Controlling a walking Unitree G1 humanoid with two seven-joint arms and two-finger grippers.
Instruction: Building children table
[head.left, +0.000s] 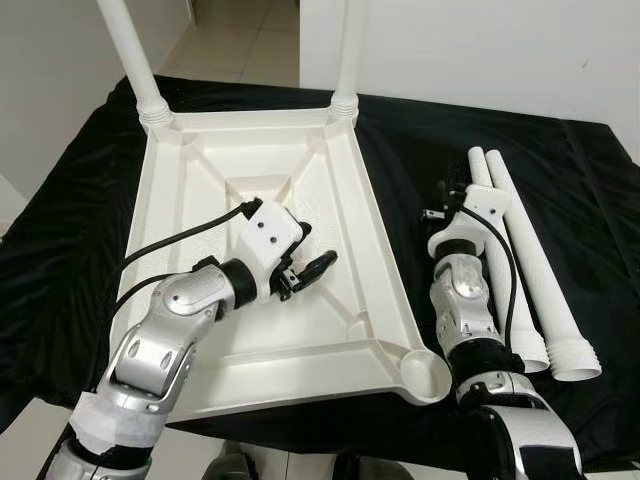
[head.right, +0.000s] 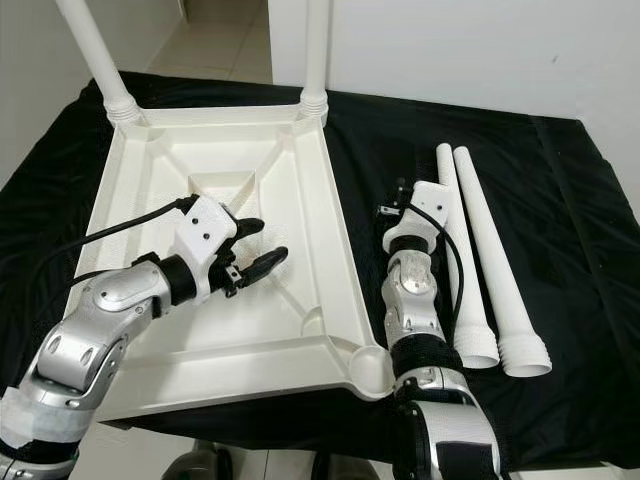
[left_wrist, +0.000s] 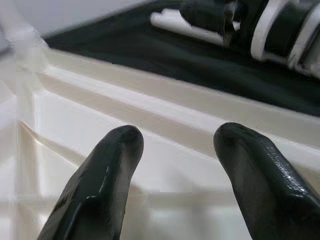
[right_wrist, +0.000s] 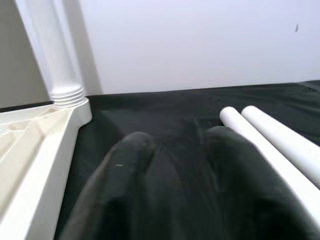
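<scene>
Inspecting the scene, I find the upturned white tabletop (head.left: 300, 200) at centre-left of the frame on the black-draped bench (head.left: 590, 200), with two legs (head.left: 345, 60) already standing in its far corner sockets and the near-right socket (head.left: 425, 375) vacant. Two loose legs (head.left: 520, 260) lie side by side at the right, long axes running from near to far, ribbed ends nearest me. My right claw (head.left: 440, 200) hovers just left of them, plainly the nearer arm, forearm stretched above the cloth; fingers slightly apart, holding nothing. My left claw (head.left: 310, 265) hovers over the tabletop's underside, elbow bent, fingers (left_wrist: 107, 180) apart, empty.
</scene>
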